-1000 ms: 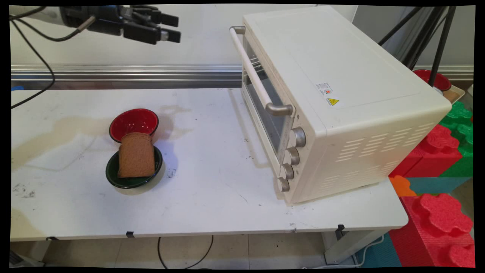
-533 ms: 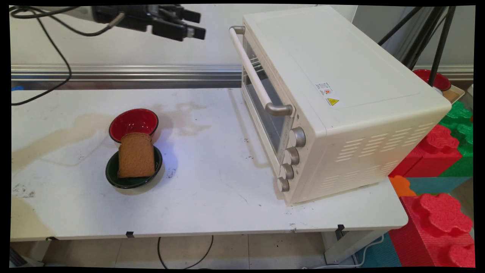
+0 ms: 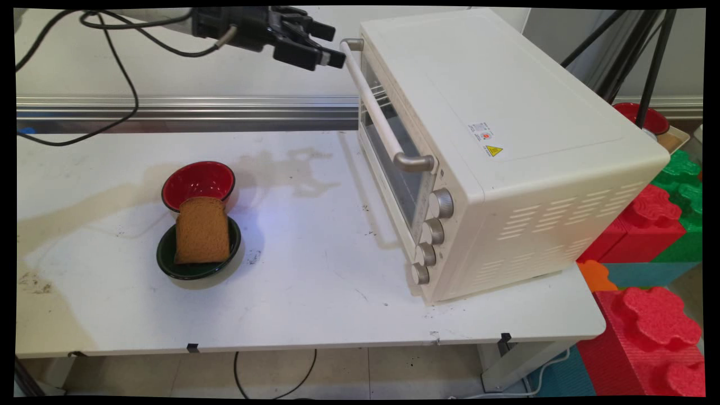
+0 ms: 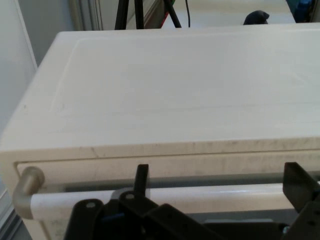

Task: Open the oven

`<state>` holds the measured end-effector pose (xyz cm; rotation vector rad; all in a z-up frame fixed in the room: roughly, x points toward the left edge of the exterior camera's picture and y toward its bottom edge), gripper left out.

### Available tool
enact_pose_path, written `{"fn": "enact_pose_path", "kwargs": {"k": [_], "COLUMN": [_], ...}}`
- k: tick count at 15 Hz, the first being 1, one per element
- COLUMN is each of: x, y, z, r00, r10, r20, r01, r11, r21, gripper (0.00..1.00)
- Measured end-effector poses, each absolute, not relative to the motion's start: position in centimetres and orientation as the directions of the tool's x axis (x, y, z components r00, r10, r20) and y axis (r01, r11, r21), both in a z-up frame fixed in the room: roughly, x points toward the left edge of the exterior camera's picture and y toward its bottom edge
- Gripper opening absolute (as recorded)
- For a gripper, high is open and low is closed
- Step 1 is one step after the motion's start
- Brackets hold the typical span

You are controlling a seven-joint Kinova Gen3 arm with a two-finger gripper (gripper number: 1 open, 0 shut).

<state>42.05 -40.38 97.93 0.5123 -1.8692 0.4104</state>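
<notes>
- The white table [image 3: 315, 281] has a broad bare stretch in its middle, between the bowls on the left and the toaster oven [image 3: 506, 152] on the right; the oven's near corner sits close to the table's front edge.
- The oven is shut, door facing left, with its long handle [image 3: 374, 107] running along the door's upper edge.
- My gripper [image 3: 332, 44] is raised high at the far end of that handle, just beside it, fingers spread wide; in the hand view the handle bar [image 4: 210, 195] crosses between my fingers [image 4: 141, 180].
- Well below and left of me, a slice of brown bread [image 3: 202, 229] lies across a dark green bowl [image 3: 198, 264].
- A red bowl [image 3: 198, 181] touches it on the far side.
</notes>
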Motion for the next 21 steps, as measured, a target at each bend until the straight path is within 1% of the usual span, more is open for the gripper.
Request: {"fn": "enact_pose_path", "kwargs": {"k": [6,7,21], "x": [40.2,40.0,37.4], "y": [-41.8,-42.0,-43.6], "z": [97.5,97.4,95.8], "r00": [-0.343,-0.348,-0.407], "r10": [-0.138,-0.135,-0.129], "r20": [0.929,0.928,0.904], "r01": [-0.518,-0.515,-0.478], "r11": [0.853,0.854,0.874], "r21": [-0.064,-0.069,-0.090], "gripper": [1.00,0.00,0.00]}}
